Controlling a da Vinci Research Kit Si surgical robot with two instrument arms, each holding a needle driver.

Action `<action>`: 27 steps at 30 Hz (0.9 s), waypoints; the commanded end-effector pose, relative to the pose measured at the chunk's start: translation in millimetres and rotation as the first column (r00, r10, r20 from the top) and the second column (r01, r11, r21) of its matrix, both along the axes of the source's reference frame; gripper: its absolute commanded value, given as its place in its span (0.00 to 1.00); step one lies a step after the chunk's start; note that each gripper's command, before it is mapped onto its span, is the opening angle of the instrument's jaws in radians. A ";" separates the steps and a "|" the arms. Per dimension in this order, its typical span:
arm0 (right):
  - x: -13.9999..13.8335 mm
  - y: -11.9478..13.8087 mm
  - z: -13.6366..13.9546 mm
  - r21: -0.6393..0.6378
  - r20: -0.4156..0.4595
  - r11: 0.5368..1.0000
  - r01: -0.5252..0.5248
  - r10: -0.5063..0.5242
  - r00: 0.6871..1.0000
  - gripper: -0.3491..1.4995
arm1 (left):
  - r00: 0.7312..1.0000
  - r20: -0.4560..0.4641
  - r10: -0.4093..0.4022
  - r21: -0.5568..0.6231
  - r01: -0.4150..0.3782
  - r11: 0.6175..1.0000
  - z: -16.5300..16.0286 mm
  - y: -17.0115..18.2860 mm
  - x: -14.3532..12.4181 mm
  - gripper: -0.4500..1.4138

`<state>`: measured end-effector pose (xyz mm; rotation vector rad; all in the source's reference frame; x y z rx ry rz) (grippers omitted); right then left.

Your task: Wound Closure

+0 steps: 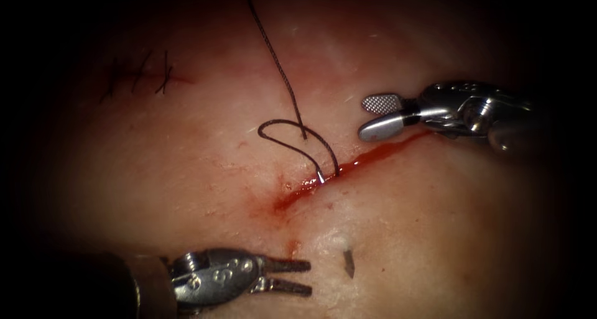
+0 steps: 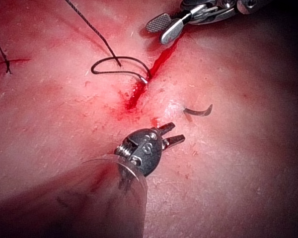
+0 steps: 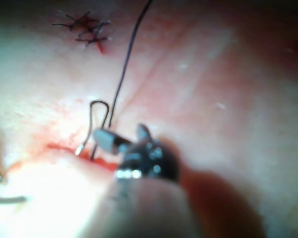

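Both tools empty over the tissue (image 1: 186, 170). Left tool (image 1: 292, 275), bottom centre, fingers apart; right tool (image 1: 379, 115), upper right, fingers apart above the cut (image 1: 348, 166). Needle (image 1: 349, 263) is buried in tissue, tip showing below the cut near left tool, swaged end at the cut. Thread (image 1: 280, 76) loops at centre, runs to top. Finished stitches (image 1: 140, 75) upper left.

Earlier dark stitches (image 1: 140, 75) across a closed cut, well left of the wound.

Dark braided thread (image 1: 281, 76) — red fluid (image 1: 348, 166) — on pale pink tissue (image 1: 435, 232).
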<state>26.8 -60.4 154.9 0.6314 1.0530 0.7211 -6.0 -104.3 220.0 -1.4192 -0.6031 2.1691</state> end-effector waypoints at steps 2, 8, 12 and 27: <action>0.7 -0.8 0.9 -0.001 -0.005 1.000 0.002 -0.002 1.000 0.84 | 0.997 0.079 -0.024 -0.069 0.029 0.997 0.1 -1.1 -1.0 0.46; 0.4 -0.9 1.6 -0.007 -0.015 1.000 -0.001 0.001 1.000 0.84 | 0.992 0.127 -0.019 -0.147 0.038 0.988 -0.6 -1.5 -2.9 0.64; 0.2 -1.1 2.0 -0.011 -0.015 1.000 0.001 -0.002 1.000 0.84 | 0.989 0.143 -0.028 -0.193 0.056 0.980 -1.1 -1.7 -4.2 0.71; 0.3 -1.6 2.7 -0.019 -0.021 1.000 -0.002 0.002 1.000 0.84 | 0.979 0.195 -0.060 -0.272 0.112 0.956 -1.7 -0.4 -6.7 0.66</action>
